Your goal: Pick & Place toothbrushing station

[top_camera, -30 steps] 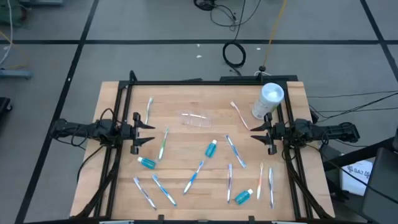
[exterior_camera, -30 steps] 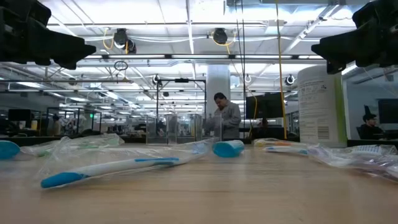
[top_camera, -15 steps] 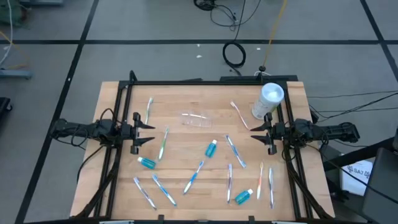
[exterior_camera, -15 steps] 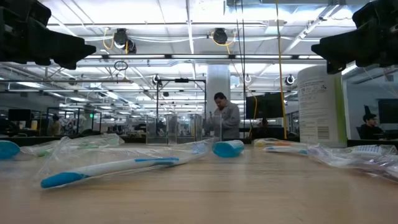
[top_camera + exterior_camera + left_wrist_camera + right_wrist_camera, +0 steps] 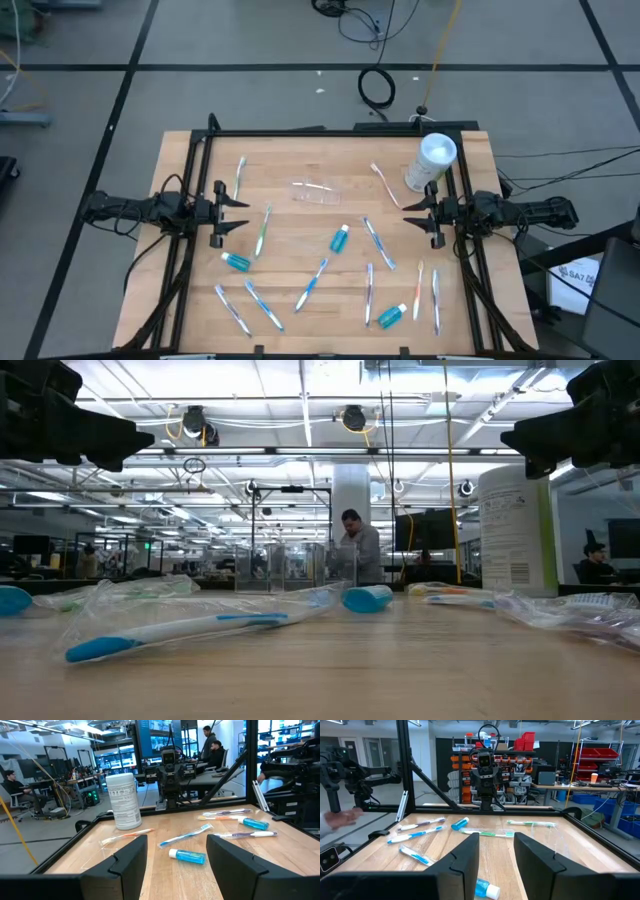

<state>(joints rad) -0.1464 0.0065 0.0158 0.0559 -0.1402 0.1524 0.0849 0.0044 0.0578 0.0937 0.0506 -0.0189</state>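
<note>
Clear container (image 5: 316,192): lies untouched at the table's (image 5: 300,240) far middle, among scattered toothbrushes. Left gripper (image 5: 228,213) and right gripper (image 5: 420,218): parked at opposite table edges, jaws apart, holding nothing. Step judged: pick not yet begun; next, one arm must reach in over the container.

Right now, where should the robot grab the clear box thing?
The clear container seems to lie on its side, long way across the table, nothing touching it. Probably best from straight above, fingers across its narrow middle. The left gripper, open, looks nearer.
</note>
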